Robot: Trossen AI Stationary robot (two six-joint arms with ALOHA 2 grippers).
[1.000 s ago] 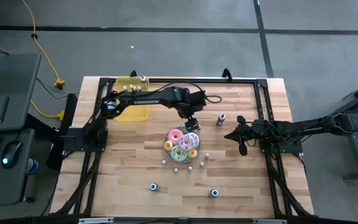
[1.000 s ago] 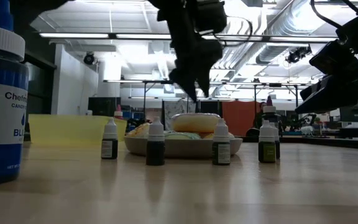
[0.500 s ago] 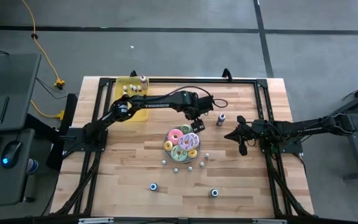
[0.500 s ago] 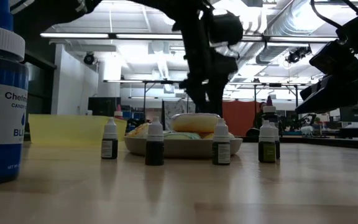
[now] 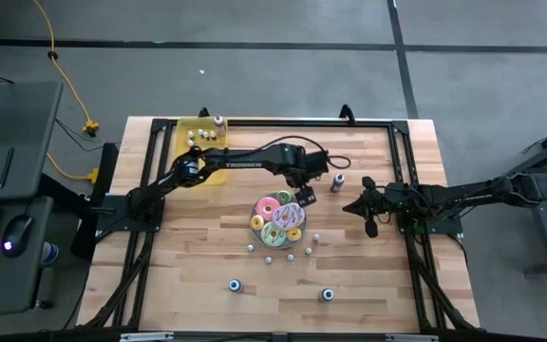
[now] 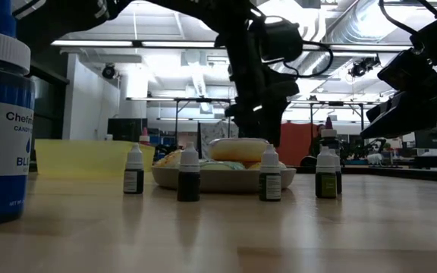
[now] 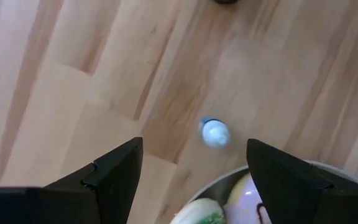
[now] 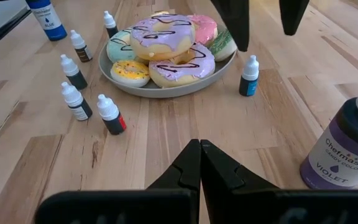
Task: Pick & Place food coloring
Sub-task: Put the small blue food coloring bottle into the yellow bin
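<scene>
Purple-iced doughnut [image 8: 165, 32], perhaps brown-striped; yellow bin [image 5: 200, 152]

The left gripper [image 5: 305, 193] hangs at the end of its outstretched arm, fingers [image 7: 114, 171] spread wide apart. The right gripper [image 5: 366, 212] waits low, fingertips [image 8: 199, 163] pressed together.

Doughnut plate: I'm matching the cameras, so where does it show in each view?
High view: doughnut plate at the table's centre.
Low view: plate mid-picture, behind the small bottles.
Left wrist view: a rim arc and parts of doughnuts, between the left gripper's open fingers.
Right wrist view: plate ahead on the table.
Shared landmark: the left gripper above the plate's edge.
</scene>
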